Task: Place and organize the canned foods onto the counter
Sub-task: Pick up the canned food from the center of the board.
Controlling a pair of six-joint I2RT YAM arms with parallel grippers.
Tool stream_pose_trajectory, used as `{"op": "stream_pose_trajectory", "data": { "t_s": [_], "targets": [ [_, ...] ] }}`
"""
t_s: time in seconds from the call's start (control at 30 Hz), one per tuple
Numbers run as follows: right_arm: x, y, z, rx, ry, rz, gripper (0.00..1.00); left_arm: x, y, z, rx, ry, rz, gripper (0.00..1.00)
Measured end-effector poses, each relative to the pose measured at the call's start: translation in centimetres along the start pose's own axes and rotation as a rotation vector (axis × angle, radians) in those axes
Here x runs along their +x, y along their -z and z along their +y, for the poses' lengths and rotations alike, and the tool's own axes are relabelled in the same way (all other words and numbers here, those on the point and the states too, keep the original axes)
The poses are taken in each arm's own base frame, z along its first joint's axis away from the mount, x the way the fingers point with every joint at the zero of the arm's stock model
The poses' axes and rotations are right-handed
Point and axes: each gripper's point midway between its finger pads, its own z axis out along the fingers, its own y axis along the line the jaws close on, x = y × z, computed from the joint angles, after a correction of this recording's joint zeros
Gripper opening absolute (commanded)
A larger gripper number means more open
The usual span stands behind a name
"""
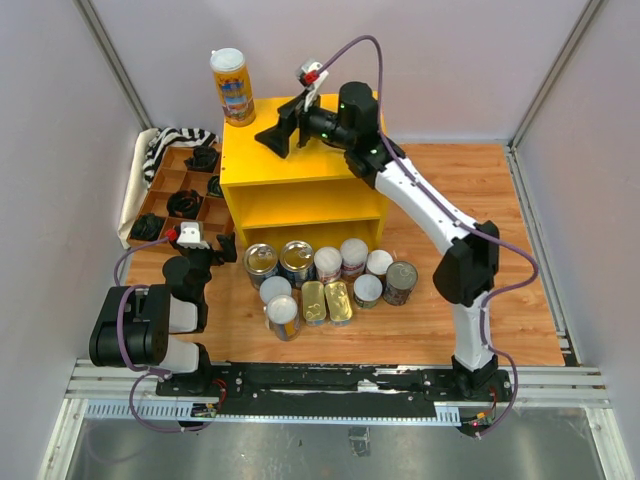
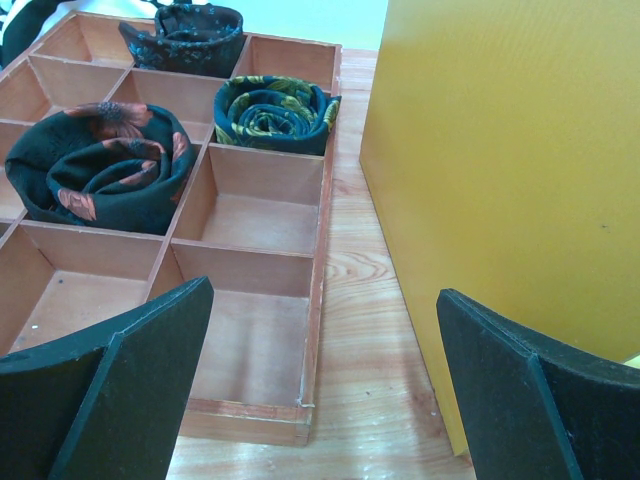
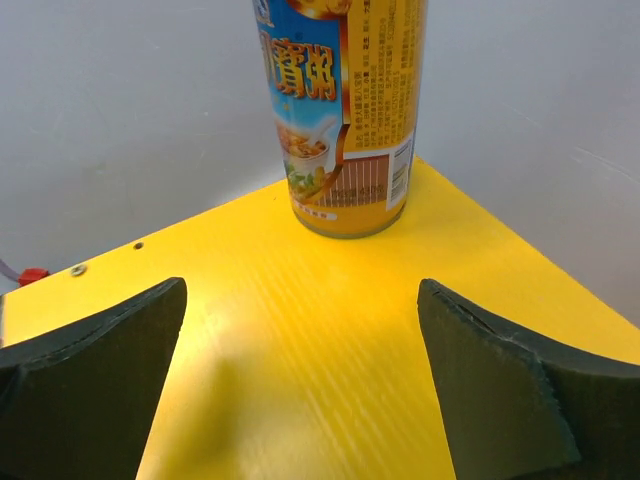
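Your right end effector (image 3: 300, 370) hung spread and empty over the yellow surface (image 1: 250, 162). Its wrist view showed the tall can (image 3: 345, 110) upright at the far corner, clear of the fingers. Only the top view showed the other cans (image 1: 320, 280) grouped before the front edge. Your left end effector (image 2: 320, 390), also spread and empty, faced the tray (image 2: 320, 260).

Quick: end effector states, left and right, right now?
Left end effector: open, holding nothing.
Right end effector: open, empty; tall can stands free ahead of it.
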Motion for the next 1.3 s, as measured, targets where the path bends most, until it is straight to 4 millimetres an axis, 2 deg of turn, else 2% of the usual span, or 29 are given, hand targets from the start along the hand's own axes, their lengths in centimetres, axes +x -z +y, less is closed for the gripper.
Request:
{"op": "stream_pose_trajectory", "data": {
  "t_s": [0.1,0.27,0.33,0.4,0.47,0.77,1.0,1.1,1.17,1.3],
  "targets": [
    [-1.7,2.6,0.5,0.019,0.002,-0.019,0.99,0.0,0.0,0.0,0.0,0.0,0.0,1.0],
    [-7.3,6.9,1.3,0.053,0.059,-0.123,0.99,0.0,0.0,0.0,0.0,0.0,0.0,1.0],
    [-8.9,8.4,1.6,0.068,0.078,-0.158,0.99,0.0,0.0,0.0,0.0,0.0,0.0,1.0],
    [-9.5,9.5,1.9,0.078,0.087,-0.175,0.98,0.0,0.0,0.0,0.0,0.0,0.0,1.0],
    [-9.3,10.1,1.9,0.088,0.085,-0.174,0.99,0.0,0.0,0.0,0.0,0.0,0.0,1.0],
    [-4.8,14.5,0.7,0.233,0.018,-0.081,0.99,0.0,0.0,0.0,0.0,0.0,0.0,1.0],
    [-4.8,18.4,1.9,0.312,0.023,-0.084,0.98,0.0,0.0,0.0,0.0,0.0,0.0,1.0],
    [-4.2,20.0,2.6,0.333,0.019,-0.081,0.99,0.0,0.0,0.0,0.0,0.0,0.0,1.0],
    [-3.2,21.1,3.1,0.347,0.013,-0.071,0.99,0.0,0.0,0.0,0.0,0.0,0.0,1.0],
    [0.5,23.2,3.6,0.391,-0.005,-0.011,0.99,0.0,0.0,0.0,0.0,0.0,0.0,1.0]
  ]
}}
